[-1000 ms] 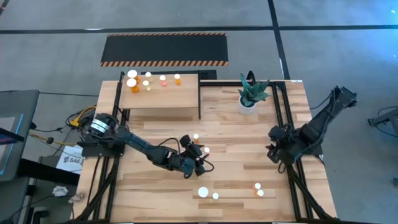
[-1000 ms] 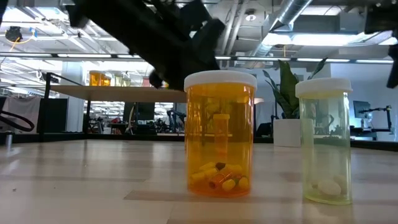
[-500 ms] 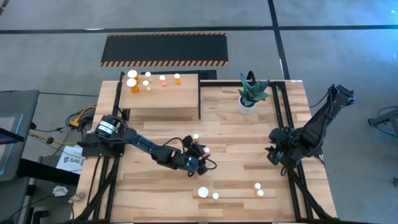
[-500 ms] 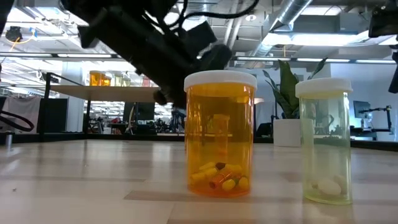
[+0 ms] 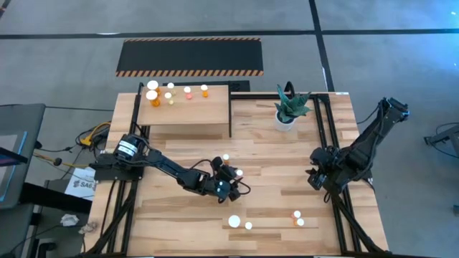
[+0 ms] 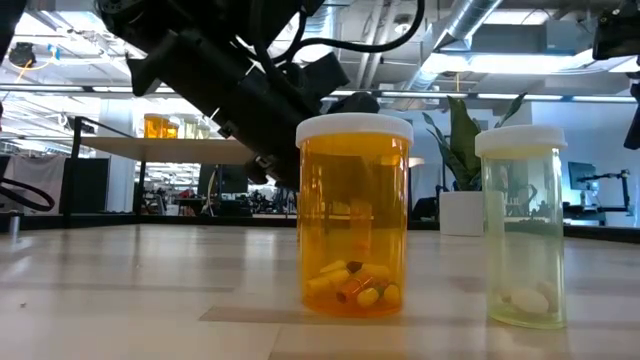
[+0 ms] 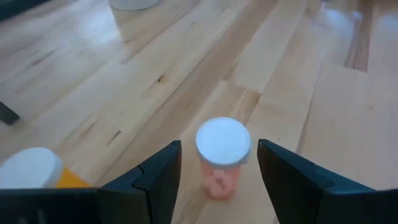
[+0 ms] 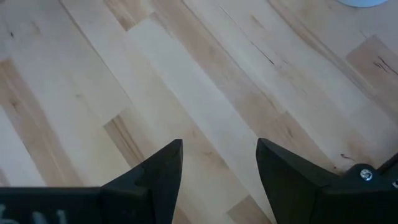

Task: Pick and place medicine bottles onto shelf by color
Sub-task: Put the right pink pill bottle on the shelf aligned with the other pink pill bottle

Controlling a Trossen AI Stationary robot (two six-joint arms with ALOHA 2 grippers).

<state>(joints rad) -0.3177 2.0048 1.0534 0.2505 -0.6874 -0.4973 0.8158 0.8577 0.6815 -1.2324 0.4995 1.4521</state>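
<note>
1. Six medicine bottles (image 5: 171, 92) stand on the shelf (image 5: 188, 113) at the table's (image 5: 272, 150) far left in the high view. We see four more loose near the front edge and two at mid-table. The left gripper (image 5: 233, 180) sits at the mid-table cluster. The right gripper (image 5: 318, 177) waits over bare wood at the right, well apart from any bottle.

2. In the low view, a large orange bottle (image 6: 354, 214) with a white cap stands in the foreground, holding mixed capsules. Beside it stands a pale yellowish bottle (image 6: 523, 225) holding white tablets. The left arm (image 6: 230, 80) crosses behind them.

3. In the left wrist view, our left gripper's fingers (image 7: 155, 177) stand apart, one on each side of a small pinkish-red bottle (image 7: 222, 155). The bottle is upright, white-capped, with pale pills inside. Neither finger touches it. An orange bottle (image 7: 37, 171) stands just beside one finger.

4. In the right wrist view, the right gripper's fingers (image 8: 158, 174) are parted over bare planks, holding nothing.

5. Hazards, as we judge them:
   - An off-centre closure would push the light pinkish-red bottle over; a toppled cylinder may roll.
   - The outer finger may knock the neighbouring orange bottle.
   - A grip on the cap alone may slip during transfer.
   - A careless set-down may topple bottles already on the shelf.
</note>
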